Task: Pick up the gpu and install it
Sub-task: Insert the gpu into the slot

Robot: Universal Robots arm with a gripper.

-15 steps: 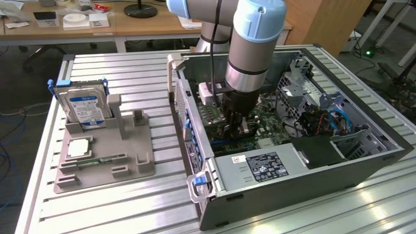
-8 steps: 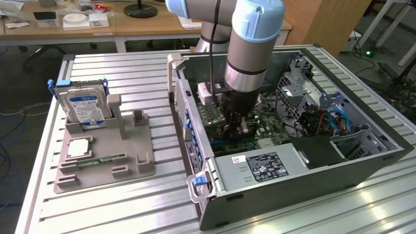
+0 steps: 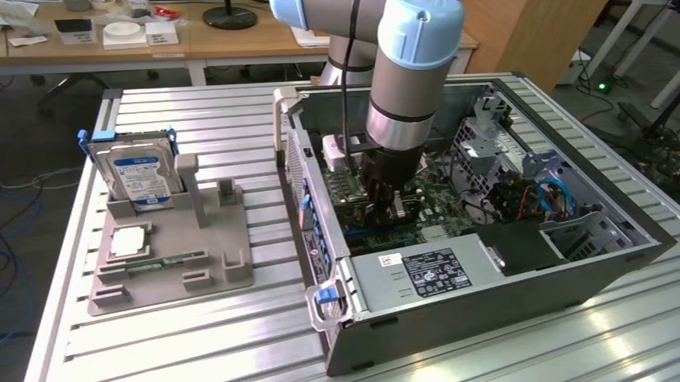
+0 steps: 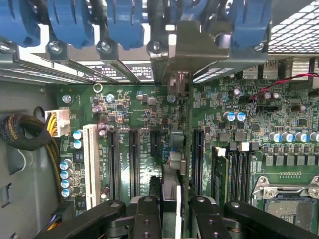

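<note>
The gpu point(image 4: 178, 149) appears edge-on in the wrist view, a thin dark card with its silvery bracket point(image 4: 192, 47) against the case's rear slot openings. My gripper point(image 4: 174, 211) is shut on the card's near end, one black finger point(image 4: 145, 216) on each side. The card stands upright over the green motherboard point(image 4: 279, 129), in line between the black expansion slots point(image 4: 133, 159); whether it is seated I cannot tell. In the exterior view my gripper point(image 3: 383, 208) reaches down into the open computer case point(image 3: 595, 263), and the arm hides the card.
A grey holder point(image 3: 202, 263) at the exterior view's left carries a silver hard drive with a blue label point(image 3: 138, 177), a green memory stick point(image 3: 165, 260) and a square chip point(image 3: 126, 243). Blue retainer clips point(image 4: 75, 22) line the case's rear. The power supply point(image 3: 425, 274) fills the case's near corner.
</note>
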